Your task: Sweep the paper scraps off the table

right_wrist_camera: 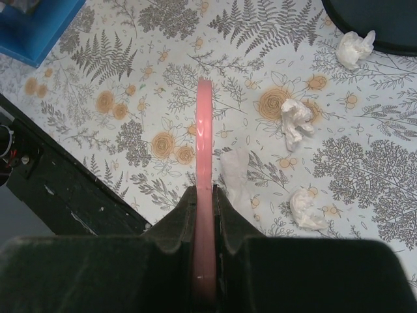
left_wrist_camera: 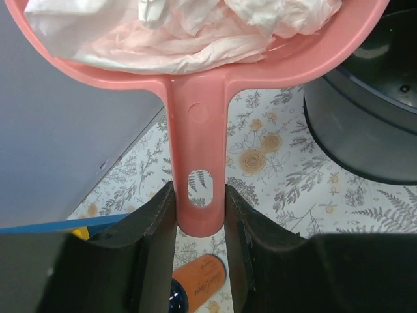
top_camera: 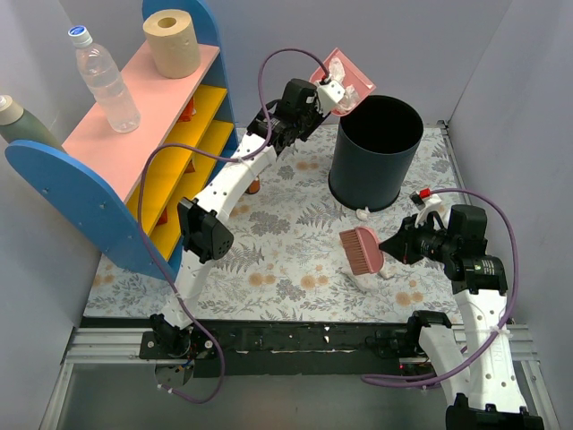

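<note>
My left gripper (top_camera: 320, 95) is shut on the handle of the pink dustpan (top_camera: 345, 81), held high beside the rim of the black bin (top_camera: 376, 150). White paper scraps (left_wrist_camera: 189, 29) fill the dustpan (left_wrist_camera: 199, 163). My right gripper (top_camera: 394, 248) is shut on the pink brush (top_camera: 362, 251), whose bristle head hangs over the fern-and-flower table cloth (top_camera: 269, 242). In the right wrist view the brush (right_wrist_camera: 204, 169) shows edge-on, with three paper scraps (right_wrist_camera: 294, 120) lying on the cloth to its right and one (right_wrist_camera: 355, 47) by the bin. One scrap (top_camera: 363, 214) lies at the bin's base.
A blue, pink and yellow shelf (top_camera: 134, 152) stands at the left with a beige paper roll (top_camera: 172, 42) and a clear bottle (top_camera: 105, 81) on top. An orange bottle (left_wrist_camera: 199, 280) lies on the cloth under the left gripper. Grey walls close in both sides.
</note>
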You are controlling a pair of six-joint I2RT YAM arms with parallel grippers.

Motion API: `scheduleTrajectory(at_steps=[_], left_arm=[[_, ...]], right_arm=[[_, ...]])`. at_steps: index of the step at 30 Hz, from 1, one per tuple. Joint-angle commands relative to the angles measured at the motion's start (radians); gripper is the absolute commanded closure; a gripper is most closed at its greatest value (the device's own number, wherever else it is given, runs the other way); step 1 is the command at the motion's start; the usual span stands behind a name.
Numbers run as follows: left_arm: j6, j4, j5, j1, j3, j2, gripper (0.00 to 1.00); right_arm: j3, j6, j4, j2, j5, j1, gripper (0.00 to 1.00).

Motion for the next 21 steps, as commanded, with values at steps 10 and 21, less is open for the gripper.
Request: scheduleTrajectory(at_steps=[10,21], left_arm=[[0.214,0.23,-0.161,-0.061,0.018,0.004,1.0],[0.612,0.437,-0.237,-0.118,0.031,0.09,1.0]], right_arm=[[-0.034,0.042,0.094,-0.019,-0.042,-0.013,0.99],[-0.042,0.065,0.102,-0.023,-0.048,-0.046,0.99]])
